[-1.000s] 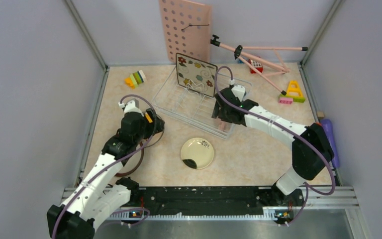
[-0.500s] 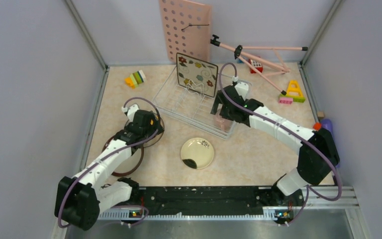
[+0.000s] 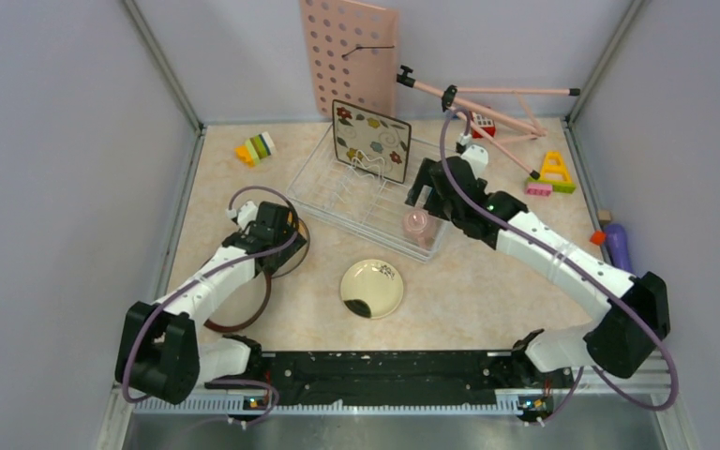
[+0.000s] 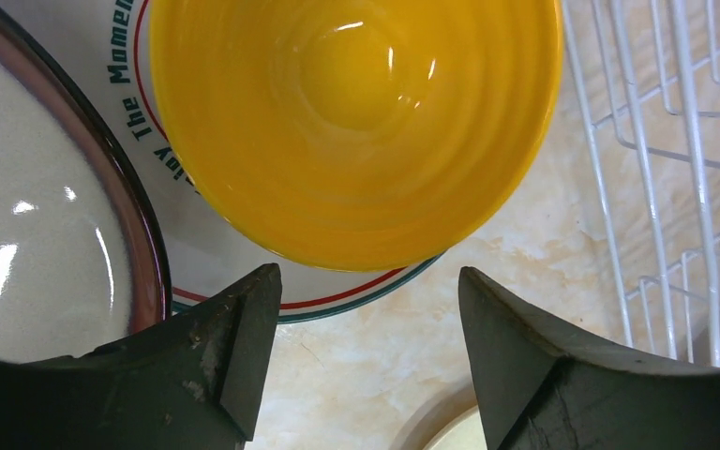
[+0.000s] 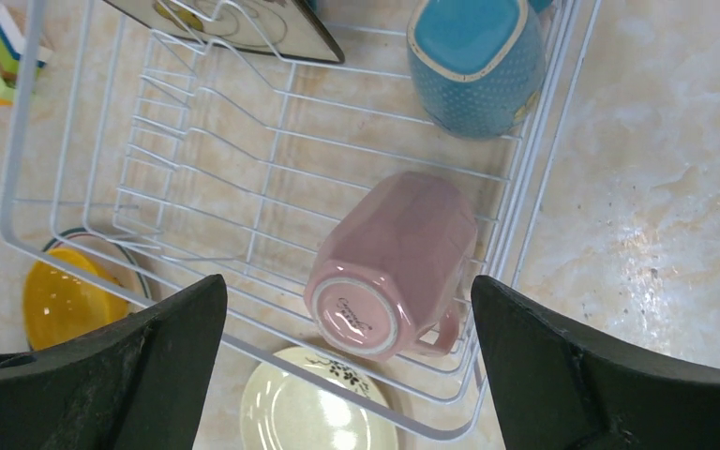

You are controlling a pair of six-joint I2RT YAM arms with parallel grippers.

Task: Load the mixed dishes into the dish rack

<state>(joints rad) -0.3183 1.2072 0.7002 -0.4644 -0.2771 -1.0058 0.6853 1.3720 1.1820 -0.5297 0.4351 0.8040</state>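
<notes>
The white wire dish rack (image 3: 337,192) stands at mid-table. The square flowered plate (image 3: 371,141) stands upright at its far end. A pink cup (image 5: 398,258) lies bottom-up in its near right corner, with a blue cup (image 5: 473,61) beyond it. My right gripper (image 5: 349,366) is open and empty above the pink cup. My left gripper (image 4: 367,356) is open, low over the table just short of the orange-yellow bowl (image 4: 356,122). The bowl sits on a white lettered plate (image 4: 187,258). A dark-red-rimmed plate (image 4: 37,206) lies beside it. The cream plate with black blotch (image 3: 371,289) lies in front of the rack.
The pink pegboard (image 3: 349,56) leans on the back wall. A pink folding stand (image 3: 487,103) lies at the back right. Toy blocks (image 3: 256,148) lie at the back left, more blocks (image 3: 551,173) at the right. A purple object (image 3: 617,246) lies at the right edge.
My right gripper has let go of the pink cup in the rack and drawn up. My left gripper has dropped lower toward the orange-yellow bowl.
</notes>
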